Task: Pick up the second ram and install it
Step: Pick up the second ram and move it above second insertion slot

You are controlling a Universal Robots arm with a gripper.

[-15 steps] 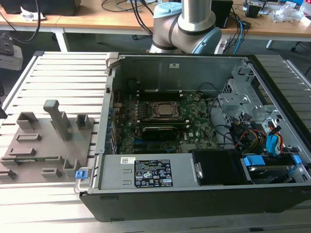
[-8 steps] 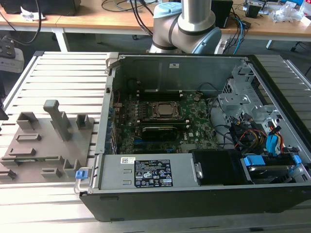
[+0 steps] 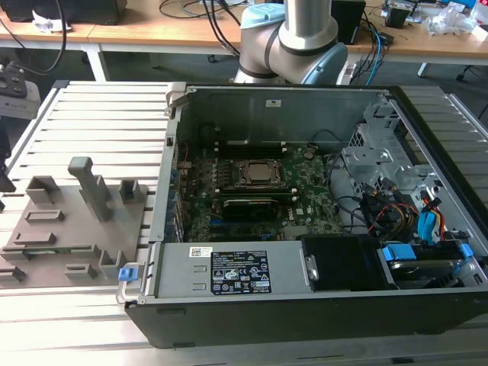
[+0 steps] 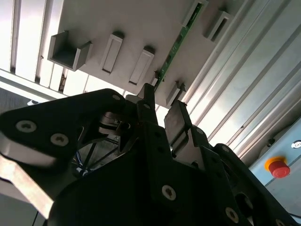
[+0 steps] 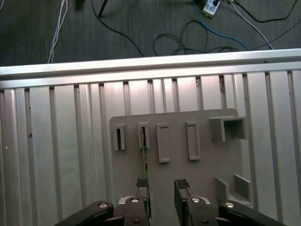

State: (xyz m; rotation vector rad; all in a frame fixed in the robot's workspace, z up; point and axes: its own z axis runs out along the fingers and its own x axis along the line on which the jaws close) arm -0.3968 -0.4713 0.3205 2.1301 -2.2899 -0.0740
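The second ram [image 5: 144, 160] is a thin green stick standing on edge in a slot of the grey holder plate [image 5: 207, 165]. In the second wrist view the ram [image 4: 176, 44] runs across that plate [image 4: 136, 23]. In the exterior view the ram [image 3: 53, 247] lies low on the plate [image 3: 69, 229], at that view's left. My gripper [image 5: 162, 184] hangs above the plate and is open, with nothing between its dark fingers [image 5: 182, 186]. One finger lines up over the near end of the stick. The gripper [image 4: 162, 106] also appears in the second wrist view.
An open computer case [image 3: 267, 320] with the motherboard [image 3: 305, 183] inside stands at the exterior view's right of the plate. Both rest on a slatted aluminium table [image 5: 56, 141]. A red stop button [image 4: 276, 167] sits by the table edge. Cables [image 5: 188, 37] lie on the floor beyond.
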